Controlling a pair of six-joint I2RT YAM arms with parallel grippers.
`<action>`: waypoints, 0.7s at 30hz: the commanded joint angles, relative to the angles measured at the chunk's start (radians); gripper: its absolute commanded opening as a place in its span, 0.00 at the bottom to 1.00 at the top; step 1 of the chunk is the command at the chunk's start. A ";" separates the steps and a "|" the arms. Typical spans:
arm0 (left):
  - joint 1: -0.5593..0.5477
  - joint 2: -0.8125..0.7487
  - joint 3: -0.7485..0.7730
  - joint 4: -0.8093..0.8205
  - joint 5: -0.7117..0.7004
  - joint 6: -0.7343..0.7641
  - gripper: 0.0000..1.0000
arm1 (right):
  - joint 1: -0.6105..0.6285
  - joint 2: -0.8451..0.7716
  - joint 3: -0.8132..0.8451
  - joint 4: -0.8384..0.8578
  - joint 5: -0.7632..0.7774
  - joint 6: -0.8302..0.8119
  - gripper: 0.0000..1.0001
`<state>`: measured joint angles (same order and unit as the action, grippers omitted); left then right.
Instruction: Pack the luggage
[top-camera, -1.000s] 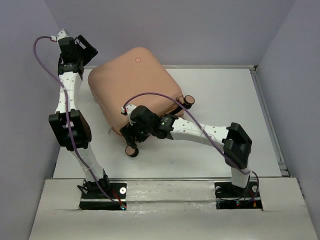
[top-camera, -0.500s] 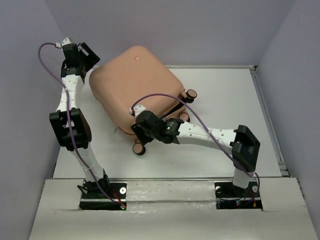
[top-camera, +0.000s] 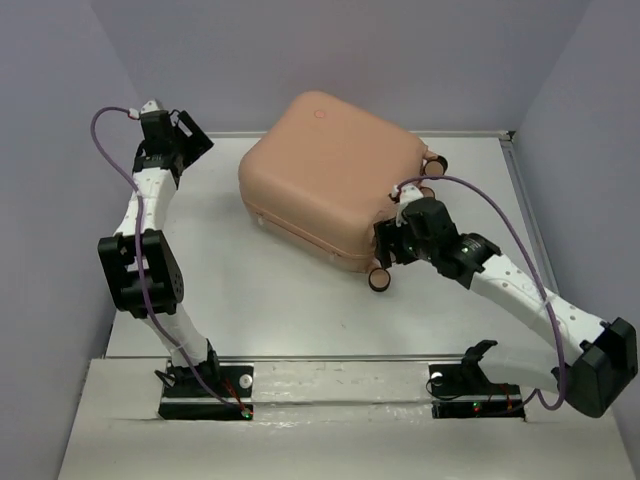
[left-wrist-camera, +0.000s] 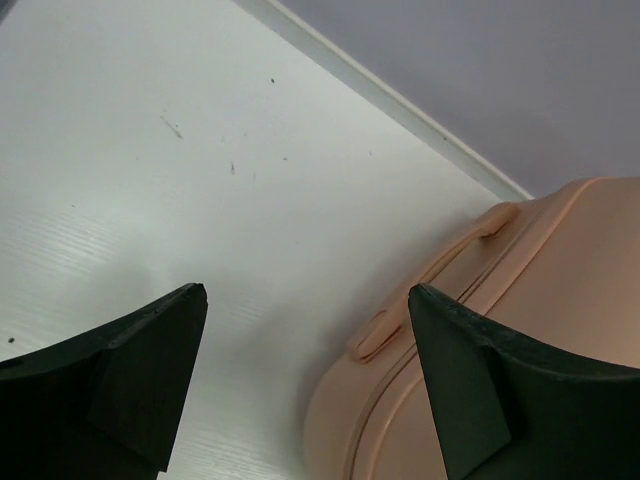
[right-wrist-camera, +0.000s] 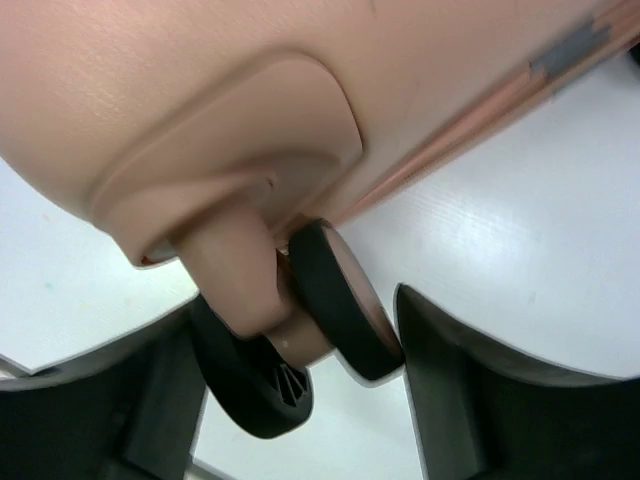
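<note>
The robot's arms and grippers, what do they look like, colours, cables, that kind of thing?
Both match. The left arm and right arm have white links with bulky black joint housings. The left gripper and right gripper each have two plain matte black fingers. A purple cable loops loosely along each arm. Each stands on a black base plate with tiny coloured lights.

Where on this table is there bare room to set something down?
Widest bare table: the front strip between the luggage and the arm bases. Also free: the left patch between the luggage and the left arm, near the open left gripper. Crowded: the right side, where the right gripper is open around a caster wheel and its arm crosses.
</note>
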<state>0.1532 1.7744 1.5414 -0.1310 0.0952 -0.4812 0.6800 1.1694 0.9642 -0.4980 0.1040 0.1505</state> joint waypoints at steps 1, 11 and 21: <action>-0.052 -0.066 -0.072 0.041 -0.020 0.029 0.92 | -0.166 -0.089 0.019 0.084 0.260 0.237 0.86; -0.055 0.077 0.049 0.040 0.041 -0.016 0.86 | -0.330 -0.122 0.145 0.102 0.030 0.274 1.00; -0.147 0.189 0.149 0.060 0.094 -0.046 0.83 | -0.613 0.082 0.254 0.157 0.008 0.362 0.20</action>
<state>0.0566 1.9423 1.6196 -0.1123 0.1459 -0.5068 0.2687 1.1027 1.1397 -0.4271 0.1635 0.4263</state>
